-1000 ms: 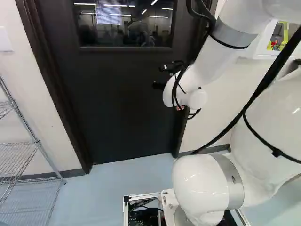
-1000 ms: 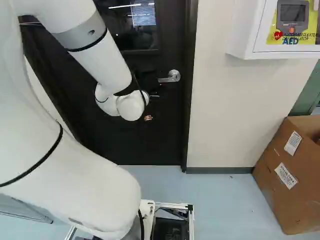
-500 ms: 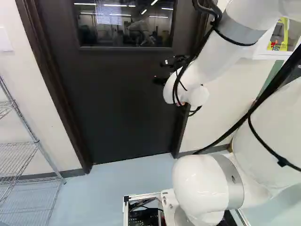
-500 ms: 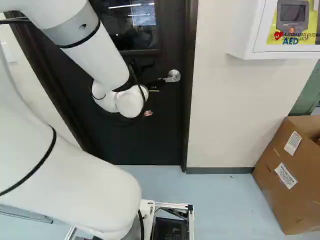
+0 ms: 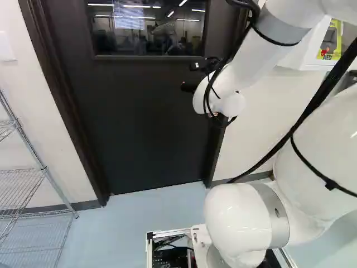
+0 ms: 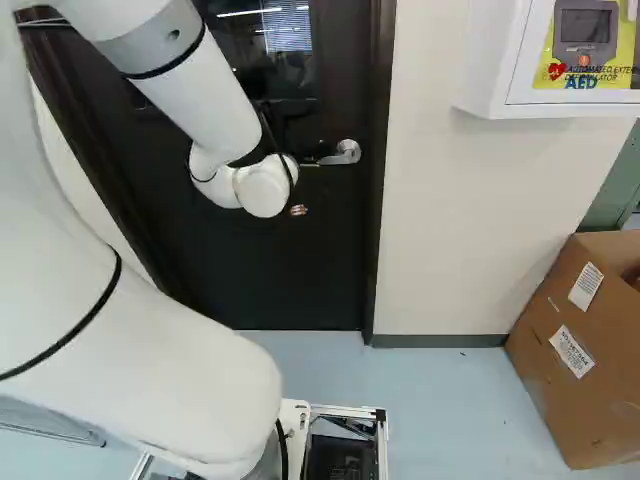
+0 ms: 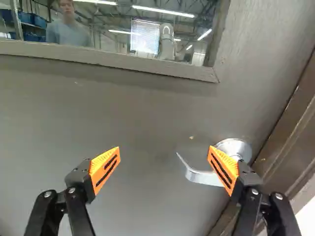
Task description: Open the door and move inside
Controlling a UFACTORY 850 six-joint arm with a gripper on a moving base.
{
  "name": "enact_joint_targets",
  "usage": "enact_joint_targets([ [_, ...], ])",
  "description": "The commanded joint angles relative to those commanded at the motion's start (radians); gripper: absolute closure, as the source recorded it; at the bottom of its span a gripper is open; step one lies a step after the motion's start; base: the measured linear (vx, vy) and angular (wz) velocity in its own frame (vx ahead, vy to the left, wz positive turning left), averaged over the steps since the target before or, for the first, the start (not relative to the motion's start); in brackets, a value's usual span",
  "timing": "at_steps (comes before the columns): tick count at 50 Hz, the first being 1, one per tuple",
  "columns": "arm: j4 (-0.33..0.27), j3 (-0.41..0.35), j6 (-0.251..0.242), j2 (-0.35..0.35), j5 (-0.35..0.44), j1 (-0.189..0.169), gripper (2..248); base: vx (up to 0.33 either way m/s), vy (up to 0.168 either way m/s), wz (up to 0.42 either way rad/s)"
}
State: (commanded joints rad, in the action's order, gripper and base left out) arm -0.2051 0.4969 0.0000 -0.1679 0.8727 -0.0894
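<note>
The gripper (image 5: 187, 76) has its two fingers (image 7: 105, 167) spread wide apart. The big door (image 7: 142, 113) is ahead of both fingers. Its shiny handle (image 7: 201, 177) peeks out from behind one finger, with the bent end pointing toward the other.

A wire rack (image 5: 42, 166) and cardboard box (image 6: 548, 385) stand apart.

the tool (image 5: 189, 76) hides part of the door handle (image 7: 203, 177) in the wrist view
</note>
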Motion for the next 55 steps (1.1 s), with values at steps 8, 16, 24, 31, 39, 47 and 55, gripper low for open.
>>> enact_joint_targets([
  [8,0.0,0.034,0.0,0.027,0.0,-0.006,3,0.0,0.0,0.0],
  [16,0.0,0.059,0.0,0.059,0.0,-0.009,3,0.0,0.0,0.0],
  [24,0.0,0.065,0.0,0.083,0.0,-0.009,3,0.0,0.0,0.0],
  [31,0.0,0.063,0.0,0.096,0.0,-0.009,3,0.0,0.0,0.0],
  [39,0.0,0.058,0.0,0.11,0.0,-0.009,3,0.0,0.0,0.0],
  [47,0.0,0.053,0.0,0.125,0.0,-0.009,3,0.0,0.0,0.0],
  [55,0.0,0.049,0.0,0.139,0.0,-0.009,3,0.0,0.0,0.0],
])
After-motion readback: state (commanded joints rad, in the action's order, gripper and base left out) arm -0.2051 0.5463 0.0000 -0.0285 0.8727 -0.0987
